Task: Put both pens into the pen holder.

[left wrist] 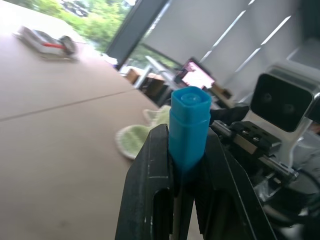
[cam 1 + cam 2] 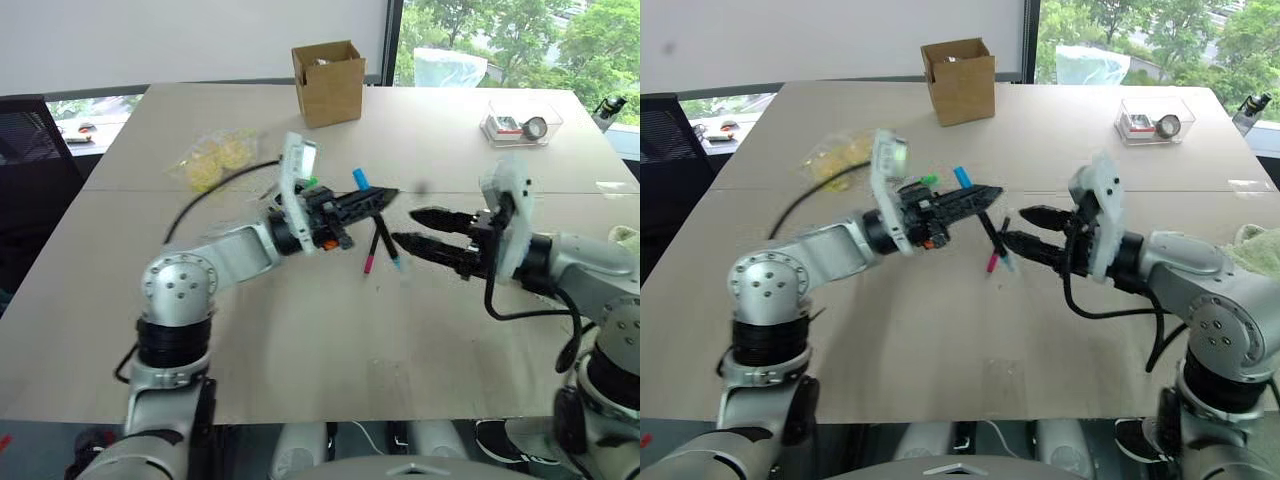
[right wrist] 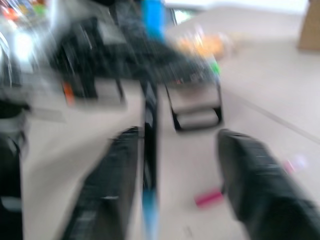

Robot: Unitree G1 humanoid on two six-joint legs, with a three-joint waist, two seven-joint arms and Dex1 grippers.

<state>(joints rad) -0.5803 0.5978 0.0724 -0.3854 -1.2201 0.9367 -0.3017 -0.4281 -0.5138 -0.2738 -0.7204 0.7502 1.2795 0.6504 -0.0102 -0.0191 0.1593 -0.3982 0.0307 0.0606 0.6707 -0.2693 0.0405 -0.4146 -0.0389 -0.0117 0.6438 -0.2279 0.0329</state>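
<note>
**A:** How far along are you, from the head camera?

**B:** Neither pen is in the pen holder [image 2: 320, 215] yet. Your left gripper [image 2: 378, 200] is clamped on the cyan pen [image 2: 358, 178], which hangs slanted above the table with its lower tip towards five o'clock. Your right gripper [image 2: 405, 227] stands at three o'clock of it, jaws apart and empty.

**A:** And the pink pen?

**B:** The pink pen [image 2: 370, 260] appears to lie on the table [image 2: 300, 340] just under the cyan one, its coloured end at six o'clock. That one looks untouched, so both drops are left to do.

**A:** What does the left wrist camera add?

**B:** Both fingers [image 1: 150, 190] are pressed tight on the cyan cap, so the hold looks firm. A green cloth [image 1: 145, 135] lies beyond, well apart.

**A:** The right wrist camera?

**B:** It is blurred, but the cyan pen runs upright beside one of the spread fingers [image 3: 107, 190], and the holder sits beyond it with the pink end on the table nearer.

**A:** Anything in your way?

**B:** The holder sits close against your left wrist, at nine o'clock of the gripper's tip — I judge that a cramped approach. The cardboard box [image 2: 328, 80] at twelve o'clock, the clear tray [image 2: 520, 120] at two and the yellow bag [image 2: 215, 160] at ten are well clear.
</note>
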